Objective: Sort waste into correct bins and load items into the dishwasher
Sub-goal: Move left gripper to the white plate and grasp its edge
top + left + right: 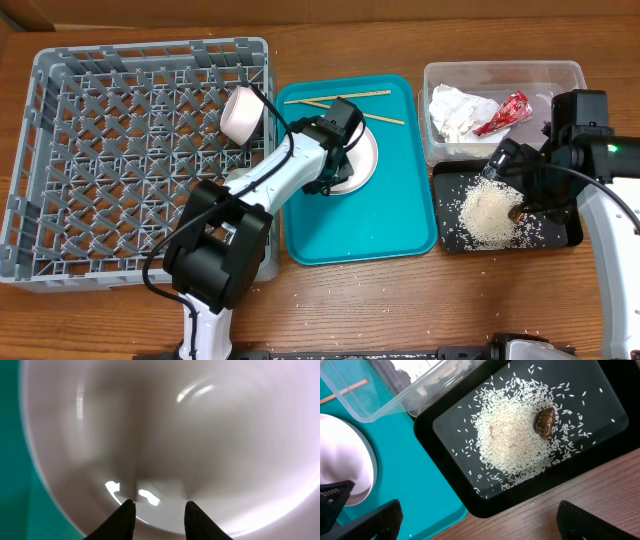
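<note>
Plate (pixel 368 158) under left claw (pixel 159 510)

Grey rack (pixel 100 160) stands leftmost, a pale bowl (pixel 242 113) at its right wall. On the teal tray (pixel 400 230), the left claw's tips sit close together at the plate; whether it grips, I cannot tell. Chopsticks (pixel 340 97) lie beyond. Napkin (pixel 455 108) and wrapper (pixel 505 112) lie in the clear tub (pixel 500 66). The right claw (pixel 480 525) hangs released over rice (pixel 512 445) in the black tray (pixel 600 390).
</note>
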Available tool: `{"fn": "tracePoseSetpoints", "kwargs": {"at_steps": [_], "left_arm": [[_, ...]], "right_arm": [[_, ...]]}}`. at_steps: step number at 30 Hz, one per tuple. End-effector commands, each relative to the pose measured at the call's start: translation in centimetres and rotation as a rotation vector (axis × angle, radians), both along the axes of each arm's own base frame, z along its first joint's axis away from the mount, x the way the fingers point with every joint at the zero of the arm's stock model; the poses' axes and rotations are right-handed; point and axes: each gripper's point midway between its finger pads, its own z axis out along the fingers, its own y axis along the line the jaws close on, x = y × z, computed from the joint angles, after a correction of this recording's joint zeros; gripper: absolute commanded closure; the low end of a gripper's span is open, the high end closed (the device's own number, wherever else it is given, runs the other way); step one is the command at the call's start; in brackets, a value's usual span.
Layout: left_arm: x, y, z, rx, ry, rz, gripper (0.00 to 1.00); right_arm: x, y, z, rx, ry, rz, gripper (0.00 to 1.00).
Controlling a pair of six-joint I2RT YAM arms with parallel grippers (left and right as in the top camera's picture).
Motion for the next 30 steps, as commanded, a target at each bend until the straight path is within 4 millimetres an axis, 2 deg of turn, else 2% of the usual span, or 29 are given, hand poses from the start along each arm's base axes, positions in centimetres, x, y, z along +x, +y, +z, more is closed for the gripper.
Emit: {"fn": "tracePoseSetpoints", "kwargs": {"at_steps": [1,9,12,13,16,21,25,27,30], "left_arm": [[-2.5,-4.0,-0.4,-0.043,0.029,-0.171,0.65],[-4.3,-8.4,-0.8,0.008,-0.061,-0.336,0.53],[-4.9,-10.0,-1.9,0.006,-0.07,-0.405,0.5],[-5.1,-10.3,-2.5,0.012,-0.065,-0.424,0.5],[-4.8,-10.4,-2.3,0.016,-0.076,-0.46,0.5],[-1.9,-9.1,2.1,-0.008,-0.12,-0.417,0.48],[0.3,-7.5,6.6,-0.001,-0.169,-0.521,0.42],[1.2,-6.3,7.8,0.016,-0.183,-0.553,0.31],[2.0,-4.1,7.8,0.05,-0.17,-0.589,0.28]], "right_arm": [[0.2,-0.3,0.4,-0.011,-0.018,-0.007,0.0],[0.2,-0.2,0.4,-0.01,-0.018,-0.007,0.0],[0.2,-0.2,0.4,-0.01,-0.018,-0.007,0.0],[0.2,-0.2,0.4,-0.01,-0.018,-0.007,0.0],[0.2,-0.2,0.4,-0.01,-0.018,-0.007,0.0],[0.2,-0.2,0.4,-0.01,-0.018,-0.007,0.0],[0.2,-0.2,0.4,-0.01,-0.018,-0.007,0.0],[0.2,-0.2,0.4,-0.01,-0.018,-0.007,0.0],[0.2,-0.2,0.4,-0.01,-0.018,-0.007,0.0]]}}
